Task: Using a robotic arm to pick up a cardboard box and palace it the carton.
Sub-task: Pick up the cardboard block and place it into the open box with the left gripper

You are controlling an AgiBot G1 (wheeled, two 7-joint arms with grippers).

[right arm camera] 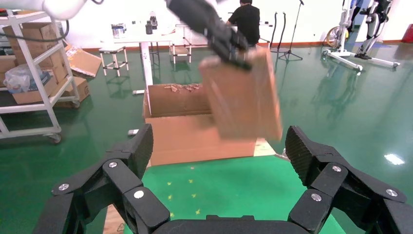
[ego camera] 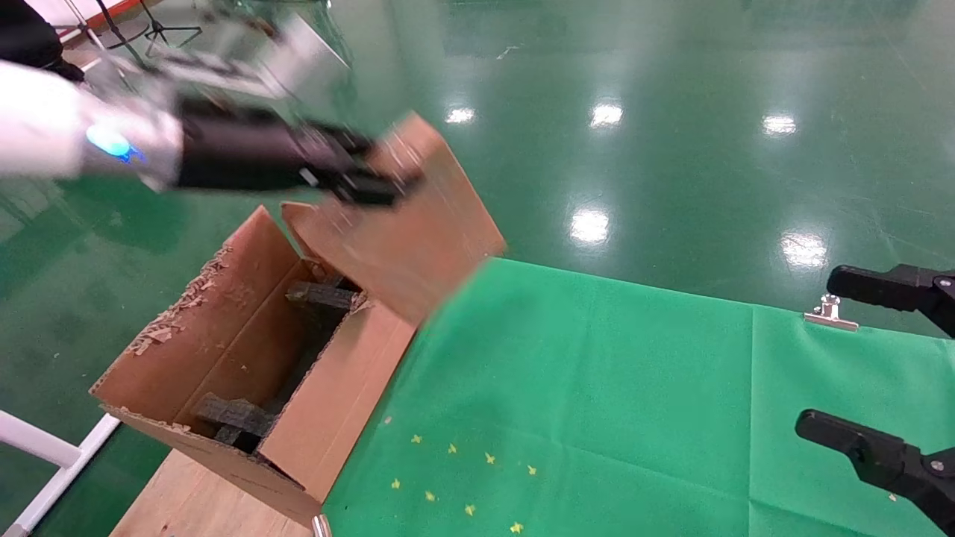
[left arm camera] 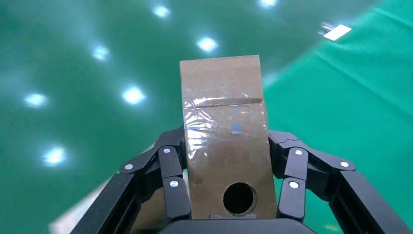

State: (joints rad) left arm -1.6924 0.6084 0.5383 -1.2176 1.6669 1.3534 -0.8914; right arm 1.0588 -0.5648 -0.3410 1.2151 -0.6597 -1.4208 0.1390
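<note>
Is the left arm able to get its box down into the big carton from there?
Probably yes. The left gripper holds the box in the air beside the carton, whose top stands open. Only black foam pieces lie inside, and nothing blocks the way down.

We count one small cardboard box [ego camera: 418, 224], one large carton [ego camera: 246, 350] holding two black foam pieces [ego camera: 231, 418] that we can see, two grippers, left [ego camera: 365, 179] and right [ego camera: 880, 373], two silver clips [ego camera: 830, 313], and eight yellow stars [ego camera: 459, 477] on one green cloth [ego camera: 597, 388]
</note>
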